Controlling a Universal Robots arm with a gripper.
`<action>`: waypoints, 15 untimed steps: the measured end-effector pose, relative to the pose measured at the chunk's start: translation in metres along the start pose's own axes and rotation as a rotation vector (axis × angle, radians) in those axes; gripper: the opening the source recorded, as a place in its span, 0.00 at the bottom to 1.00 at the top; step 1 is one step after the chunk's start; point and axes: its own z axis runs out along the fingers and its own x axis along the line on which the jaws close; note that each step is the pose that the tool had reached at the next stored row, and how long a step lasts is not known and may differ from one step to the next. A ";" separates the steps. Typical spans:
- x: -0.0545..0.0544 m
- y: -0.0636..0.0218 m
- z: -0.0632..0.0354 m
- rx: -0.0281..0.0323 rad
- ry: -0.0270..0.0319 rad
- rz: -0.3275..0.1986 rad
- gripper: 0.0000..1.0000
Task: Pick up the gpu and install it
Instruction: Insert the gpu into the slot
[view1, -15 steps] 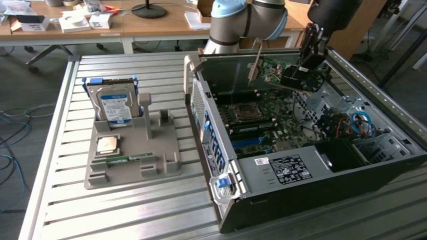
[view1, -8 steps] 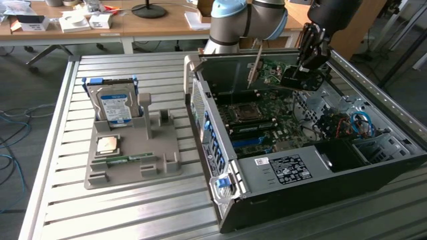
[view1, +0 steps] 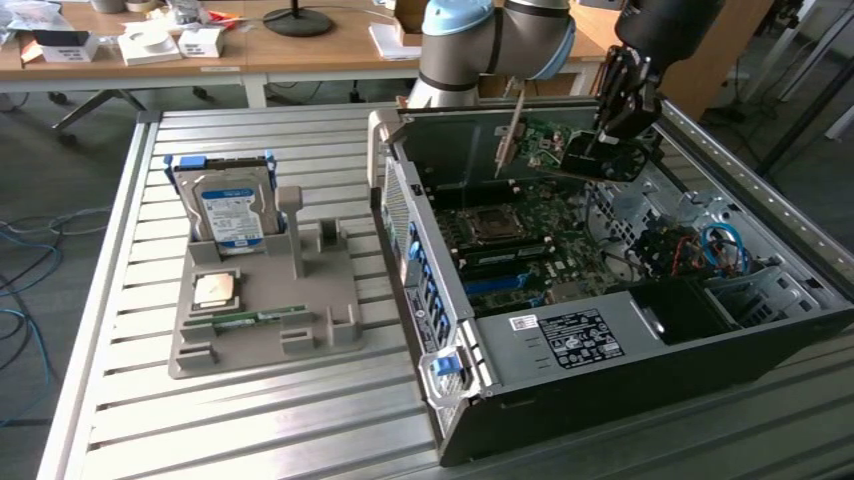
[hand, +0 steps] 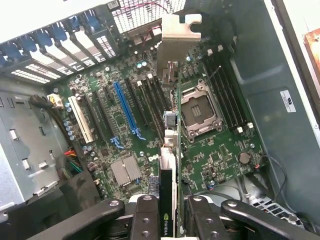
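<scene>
**Gpu suspended over the open case: hazards of seating**

The end effector (hand: 172, 215) is holding the gpu (view1: 550, 148) by one end, its jaws partly closed and clamping the thin card between them. The gpu is hanging inside the case (view1: 534, 400), which is lying on the tabletop (view1: 267, 420), clear above the motherboard (hand: 220, 150) and not yet seated. In the wrist view the card is showing edge-on, with its bracket (hand: 178, 35) pointing toward the case's rear wall. It seems to be hovering over the dark slots between the blue slot (hand: 126, 111) and the CPU socket (hand: 198, 107); exactly which slot lies beneath cannot be told.

Likely hazards:
- In the exterior view the card is appearing tilted, so one corner may be meeting the slot first and jamming.
- The bracket may be catching on the rear wall instead of sliding into its opening.
- Sideways drift may be bringing the card edge down on the uncovered CPU socket or nearby components.
- Gripped at one end only, the card may be pivoting or slipping under insertion force.
</scene>
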 end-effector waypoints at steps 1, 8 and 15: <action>0.000 0.0000 0.0000 -0.0002 0.0003 -0.006 0.27; 0.000 0.0000 0.0002 -0.0019 0.0045 -0.088 0.27; 0.000 0.0000 0.0006 -0.0045 0.0110 -0.211 0.27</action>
